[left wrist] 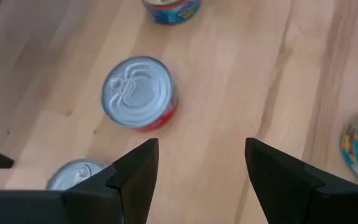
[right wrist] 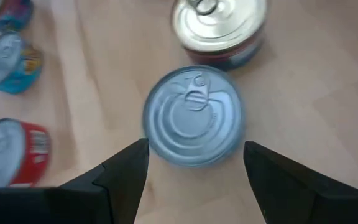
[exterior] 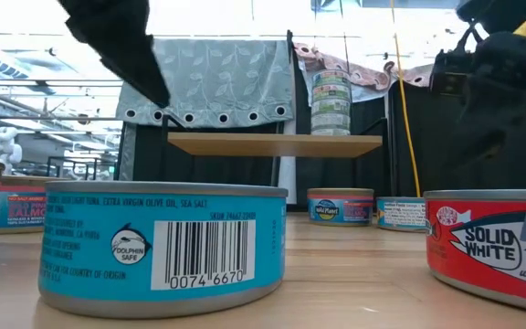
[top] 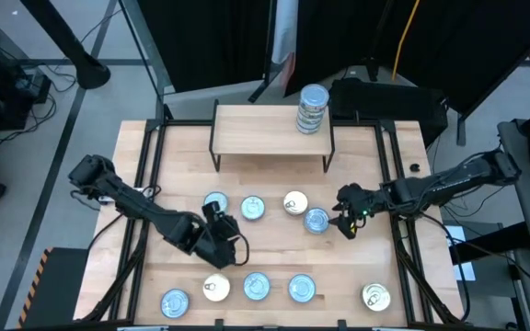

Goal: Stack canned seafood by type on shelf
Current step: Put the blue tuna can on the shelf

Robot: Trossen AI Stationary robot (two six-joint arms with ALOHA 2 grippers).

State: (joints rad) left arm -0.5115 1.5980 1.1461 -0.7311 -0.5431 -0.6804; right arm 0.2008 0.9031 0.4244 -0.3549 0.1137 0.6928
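A stack of tins [top: 312, 108] stands on the right end of the shelf [top: 256, 129]; other tins lie in 2 rows on the counter [top: 265, 253]. The right gripper [top: 347, 223] hovers with jaws released beside a blue-lidded tin [top: 316, 220]. The left gripper [top: 225, 246] hangs empty, jaws released, near a red-sided tin [left wrist: 140, 93].

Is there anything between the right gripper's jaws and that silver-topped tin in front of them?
No. The right wrist view shows nothing between the open right gripper and the tin.
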